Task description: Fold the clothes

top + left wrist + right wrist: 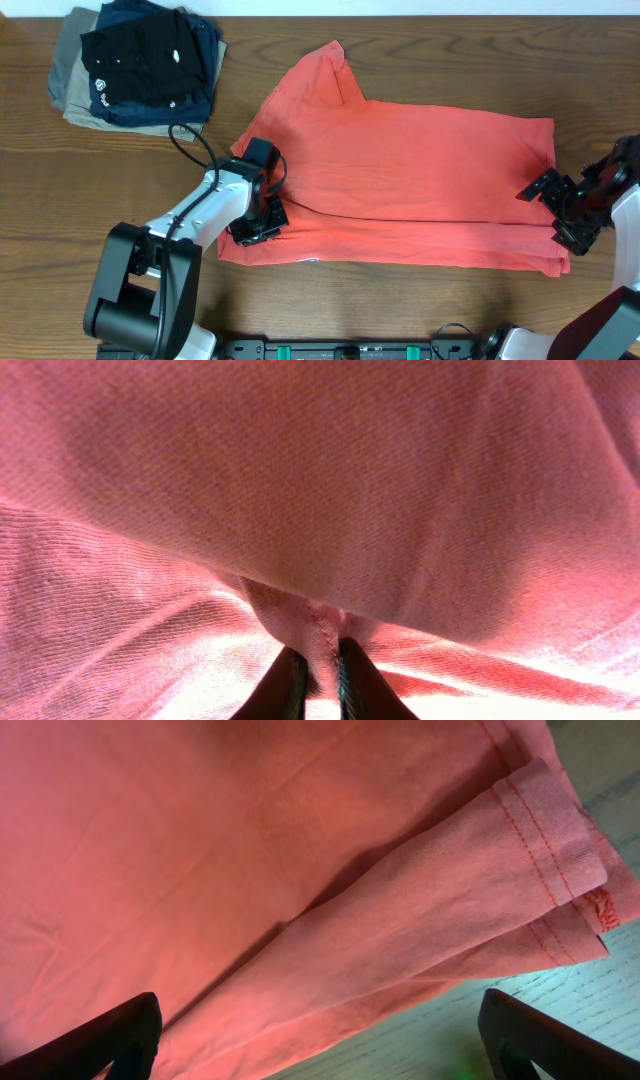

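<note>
The coral-red T-shirt (400,180) lies folded lengthwise across the wooden table, one sleeve pointing to the back left. My left gripper (262,222) sits at its near left end, shut on a stitched fold of the fabric (322,622); in the left wrist view the cloth (300,480) fills the frame and the two fingers (320,675) pinch the seam. My right gripper (560,210) is at the shirt's right hem, open wide. In the right wrist view the layered hem (540,830) lies ahead of the spread fingers (320,1040), with nothing between them but cloth edge and table.
A stack of folded black, navy and khaki garments (140,60) sits at the back left corner. Bare wooden table (420,60) surrounds the shirt. A black cable (190,145) loops from the left arm.
</note>
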`<state>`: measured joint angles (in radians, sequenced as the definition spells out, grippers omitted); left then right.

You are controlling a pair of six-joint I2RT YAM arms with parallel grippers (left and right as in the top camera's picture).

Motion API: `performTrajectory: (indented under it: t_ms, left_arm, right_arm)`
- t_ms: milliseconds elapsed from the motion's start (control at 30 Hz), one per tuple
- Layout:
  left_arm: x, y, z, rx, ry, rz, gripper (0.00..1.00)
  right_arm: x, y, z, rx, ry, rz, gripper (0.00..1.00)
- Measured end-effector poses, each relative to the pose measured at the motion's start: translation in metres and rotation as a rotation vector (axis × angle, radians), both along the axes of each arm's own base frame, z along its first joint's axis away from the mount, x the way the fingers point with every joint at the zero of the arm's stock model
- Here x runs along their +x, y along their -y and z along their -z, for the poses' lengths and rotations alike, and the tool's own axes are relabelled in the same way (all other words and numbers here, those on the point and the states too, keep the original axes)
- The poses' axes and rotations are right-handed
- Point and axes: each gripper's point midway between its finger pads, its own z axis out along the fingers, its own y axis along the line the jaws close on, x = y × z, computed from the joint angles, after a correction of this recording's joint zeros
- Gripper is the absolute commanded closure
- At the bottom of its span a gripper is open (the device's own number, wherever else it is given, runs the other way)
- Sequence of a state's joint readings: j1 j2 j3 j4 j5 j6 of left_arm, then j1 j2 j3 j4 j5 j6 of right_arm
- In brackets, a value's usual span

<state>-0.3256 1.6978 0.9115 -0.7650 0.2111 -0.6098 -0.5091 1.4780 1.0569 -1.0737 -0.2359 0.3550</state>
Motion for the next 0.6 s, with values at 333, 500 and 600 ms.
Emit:
performTrajectory:
  t_ms: [333, 500, 600]
  left_arm:
    - [-0.0006, -0.0001, -0.0001, 0.000, -0.002, 0.004, 0.94]
    - [-0.0018, -0.0007, -0.0005, 0.002, -0.006, 0.004, 0.94]
    - [-0.0024, -0.0018, -0.0024, 0.007, -0.004, 0.005, 0.94]
  right_arm:
    - [-0.0006, 0.0009, 0.0002, -0.005, -0.003, 0.000, 0.01]
    - [-0.0008, 0.0012, 0.0004, -0.007, -0.005, 0.001, 0.01]
    - [-0.0008, 0.0012, 0.0004, -0.007, -0.005, 0.001, 0.01]
